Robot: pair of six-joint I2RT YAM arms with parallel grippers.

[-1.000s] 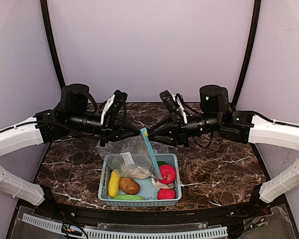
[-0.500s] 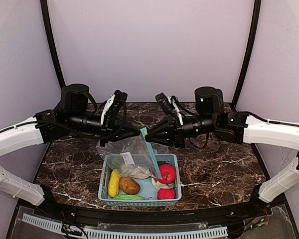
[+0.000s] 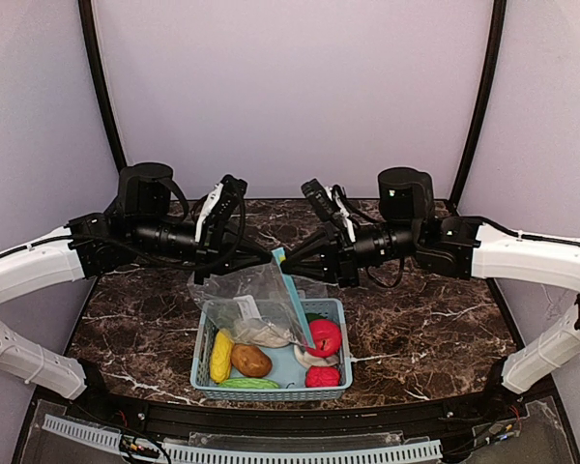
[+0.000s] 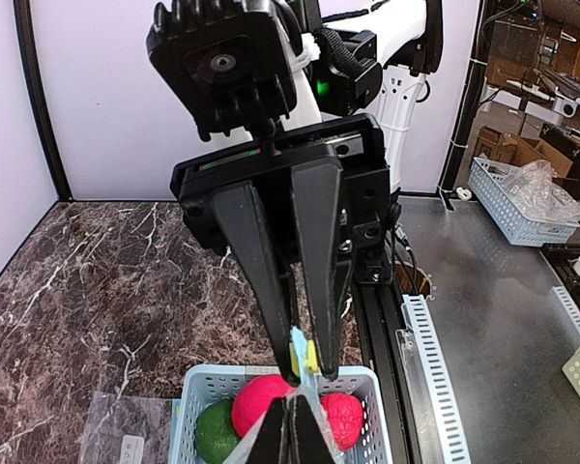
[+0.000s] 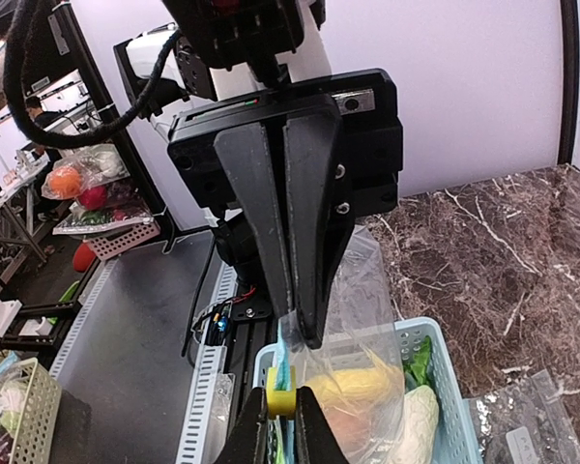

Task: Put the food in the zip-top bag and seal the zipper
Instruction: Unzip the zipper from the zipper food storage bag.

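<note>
With the food [image 3: 250, 361] lying in the basket [image 3: 271, 393] and the zip-top bag [image 3: 256, 295] hanging just above it, the left tool [image 3: 268, 256], pinched on the bag's top edge, should anchor firmly while the right tool [image 3: 288, 265], clamped on the yellow slider [image 5: 280, 398], draws straight along a taut track.
</note>
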